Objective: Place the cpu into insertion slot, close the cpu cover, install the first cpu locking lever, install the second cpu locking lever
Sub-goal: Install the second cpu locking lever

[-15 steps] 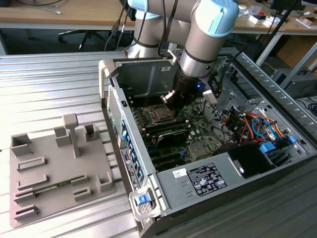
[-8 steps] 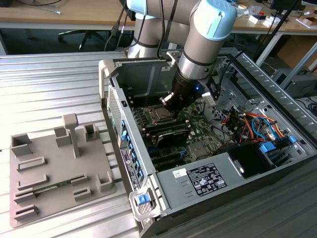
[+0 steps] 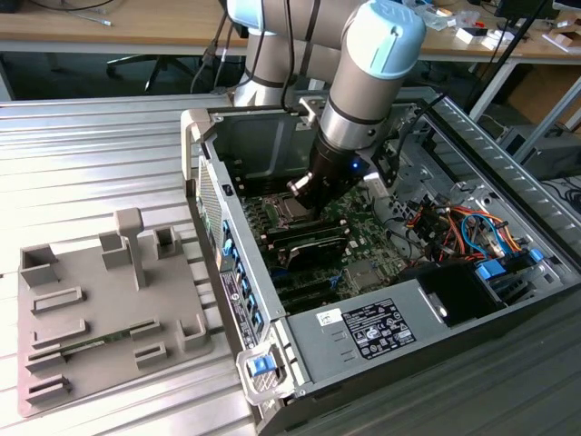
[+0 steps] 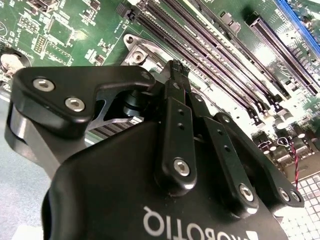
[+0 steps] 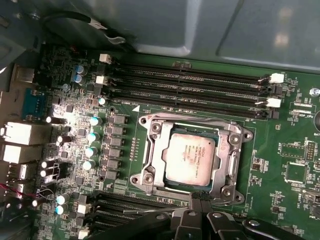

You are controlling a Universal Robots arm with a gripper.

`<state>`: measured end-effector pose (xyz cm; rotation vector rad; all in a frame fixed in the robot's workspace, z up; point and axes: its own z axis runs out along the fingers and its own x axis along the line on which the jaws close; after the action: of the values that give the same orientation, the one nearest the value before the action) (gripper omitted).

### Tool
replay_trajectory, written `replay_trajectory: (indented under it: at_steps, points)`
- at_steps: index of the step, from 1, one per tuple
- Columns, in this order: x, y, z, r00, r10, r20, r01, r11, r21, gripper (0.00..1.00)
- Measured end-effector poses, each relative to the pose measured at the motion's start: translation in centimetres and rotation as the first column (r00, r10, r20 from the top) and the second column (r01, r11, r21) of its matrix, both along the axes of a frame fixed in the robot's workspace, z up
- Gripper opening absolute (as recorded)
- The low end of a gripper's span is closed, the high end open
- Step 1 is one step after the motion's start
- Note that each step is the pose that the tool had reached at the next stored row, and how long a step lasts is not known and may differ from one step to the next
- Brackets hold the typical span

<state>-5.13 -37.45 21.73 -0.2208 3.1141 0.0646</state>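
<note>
Open computer case [image 3: 300, 318], cpu [image 5: 191, 158] in insertion slot [image 5: 220, 137]

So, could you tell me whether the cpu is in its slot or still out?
In. The first wrist view shows the cpu lying flat inside the slot, framed by the cover, with the end effector just at the socket's edge.

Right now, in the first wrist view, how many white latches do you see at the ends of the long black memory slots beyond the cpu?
4: two at one end, two at the opposite end of the slots beyond the cpu. More may be hidden.
</note>
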Motion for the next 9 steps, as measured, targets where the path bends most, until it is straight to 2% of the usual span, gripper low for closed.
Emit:
replay_trajectory:
  at_steps: [9]
  points:
    - [-0.92,0.01,-0.29,1.0,0.0,0.0,0.0,1.0,0.0001,0.11]
